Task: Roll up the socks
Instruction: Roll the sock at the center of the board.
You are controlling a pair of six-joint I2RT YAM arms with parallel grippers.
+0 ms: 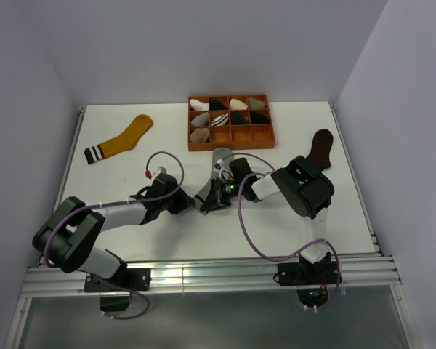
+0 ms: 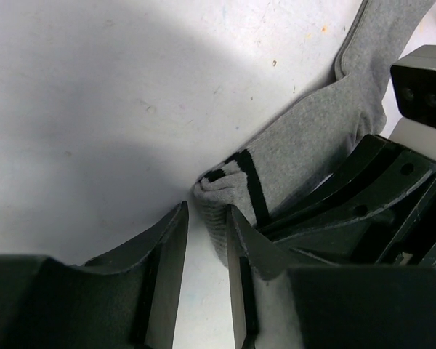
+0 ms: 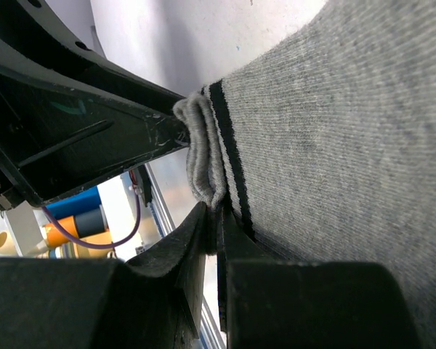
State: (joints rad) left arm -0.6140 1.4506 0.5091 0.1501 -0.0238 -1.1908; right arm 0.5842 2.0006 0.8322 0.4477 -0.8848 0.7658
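No loose sock is rolled yet, I judge, so all three are left. Yellow sock (image 1: 123, 138) lies flat far left and brown sock (image 1: 321, 149) flat far right. Grey sock (image 2: 312, 138) is mid-table, just near of the tray (image 1: 229, 147), cuff (image 3: 203, 153) barely folded. Right gripper (image 3: 212, 218) pinches that fold. Left gripper (image 2: 207, 218) has jaws apart, cuff edge between, not clamped. White walls (image 1: 203, 43) on three sides. White table (image 1: 167, 240), lightly specked. Tray holds small bundles (image 1: 200, 104).

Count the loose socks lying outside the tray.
3: mustard sock far left; brown sock far right; grey sock centre, near the orange tray. More may be hidden.
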